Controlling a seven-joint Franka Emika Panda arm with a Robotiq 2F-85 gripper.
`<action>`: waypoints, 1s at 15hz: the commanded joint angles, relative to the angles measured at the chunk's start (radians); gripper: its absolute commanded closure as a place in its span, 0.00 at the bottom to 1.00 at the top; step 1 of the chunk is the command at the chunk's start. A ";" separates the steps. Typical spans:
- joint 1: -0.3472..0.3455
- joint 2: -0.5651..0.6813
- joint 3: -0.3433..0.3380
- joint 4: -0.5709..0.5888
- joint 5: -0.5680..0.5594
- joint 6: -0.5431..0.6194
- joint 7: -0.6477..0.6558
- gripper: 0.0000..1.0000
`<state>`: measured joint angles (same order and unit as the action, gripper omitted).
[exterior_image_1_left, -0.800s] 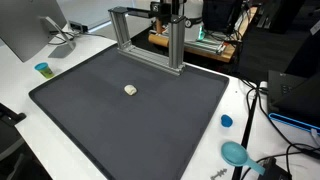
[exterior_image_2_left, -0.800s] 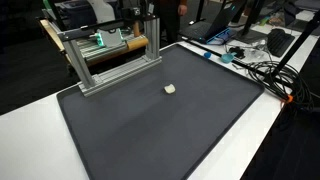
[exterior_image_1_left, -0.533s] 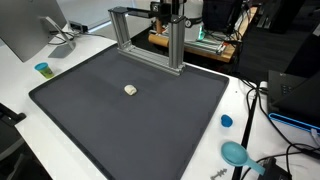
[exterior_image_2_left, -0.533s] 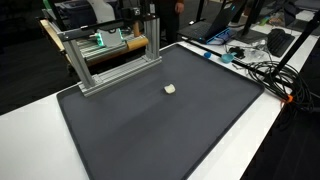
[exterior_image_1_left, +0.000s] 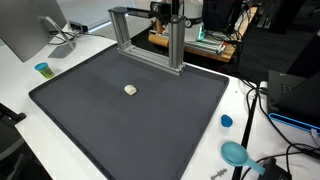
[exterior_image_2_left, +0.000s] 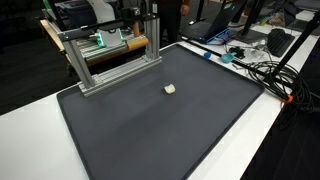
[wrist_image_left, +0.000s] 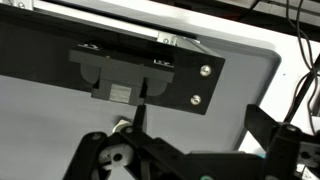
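Over the far edge of the mat (exterior_image_1_left: 120, 130), at its 12 o'clock in an exterior view, the gripper (exterior_image_1_left: 165, 12) is hanging just above the top bar of the frame (exterior_image_1_left: 177, 45). In the wrist view the claw is standing wide, its dark fingers (wrist_image_left: 270, 135) spreading toward 4 and 8 o'clock with nothing between them, while the frame's black bar (wrist_image_left: 150, 75) with its bolts is crossing the picture right ahead of them, near but apart. The frame is standing upright on the mat's back edge in both exterior views, its posts (exterior_image_2_left: 78, 65) rising from a base rail. A small pale block (exterior_image_1_left: 130, 90) is lying alone on the mat at about 7 o'clock from the frame, well apart from the claw; in an exterior view it (exterior_image_2_left: 170, 89) is sitting at the frame's 4 o'clock. Off the mat, on the white table (exterior_image_1_left: 20, 95), a teal cup (exterior_image_1_left: 42, 69) is sitting at the mat's 9 o'clock, a blue cap (exterior_image_1_left: 226, 121) at its 3 o'clock, and a teal scoop (exterior_image_1_left: 234, 153) at 4 o'clock among cables (exterior_image_1_left: 262, 165).
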<state>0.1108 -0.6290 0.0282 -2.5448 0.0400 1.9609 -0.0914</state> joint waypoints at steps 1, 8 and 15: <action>-0.004 -0.021 -0.003 -0.005 0.003 -0.004 -0.015 0.00; -0.029 -0.058 0.012 -0.031 -0.024 0.024 0.024 0.00; -0.222 -0.029 0.042 -0.017 -0.233 0.279 0.239 0.00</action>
<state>-0.0329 -0.6477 0.0451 -2.5600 -0.1113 2.1913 0.0574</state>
